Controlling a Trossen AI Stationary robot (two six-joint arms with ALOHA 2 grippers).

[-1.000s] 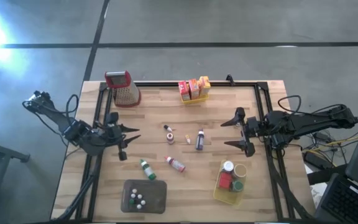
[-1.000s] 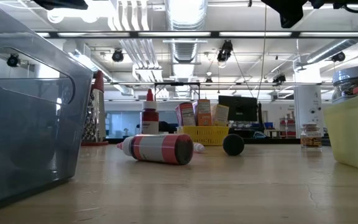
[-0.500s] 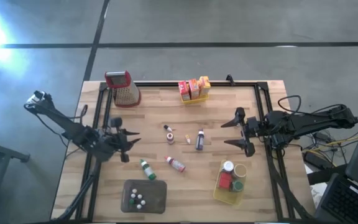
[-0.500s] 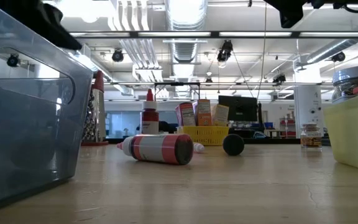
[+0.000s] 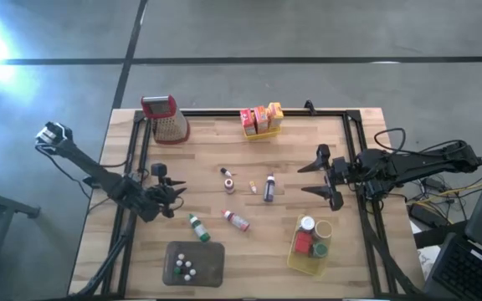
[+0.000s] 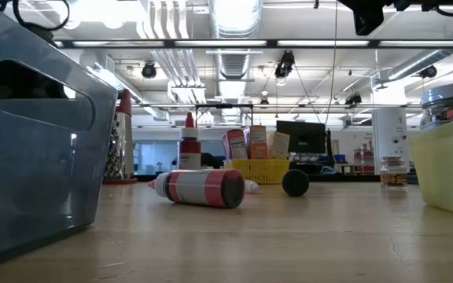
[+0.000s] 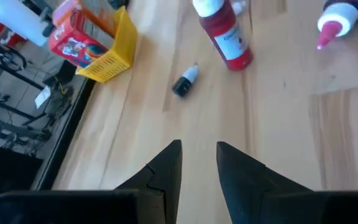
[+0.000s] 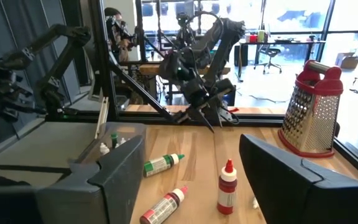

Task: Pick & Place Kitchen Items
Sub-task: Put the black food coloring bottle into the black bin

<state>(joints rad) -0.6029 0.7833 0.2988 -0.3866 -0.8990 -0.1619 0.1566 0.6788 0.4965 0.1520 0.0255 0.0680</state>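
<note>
Grey concrete floor (image 5: 308,33) (dark seam lines); ceiling ducts (image 6: 238,55); bright windows (image 8: 303,15); office chair (image 8: 270,56).

Left gripper (image 7: 199,155) fingers narrowly apart over bare wood; red bottle (image 7: 225,34) and yellow basket (image 7: 114,53) beyond

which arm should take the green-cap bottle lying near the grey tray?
Left, probably. The left gripper hangs just beside the green-cap bottle, its fingers a narrow gap apart and empty. The right gripper sits across the table near the yellow basket, farther off.
</note>
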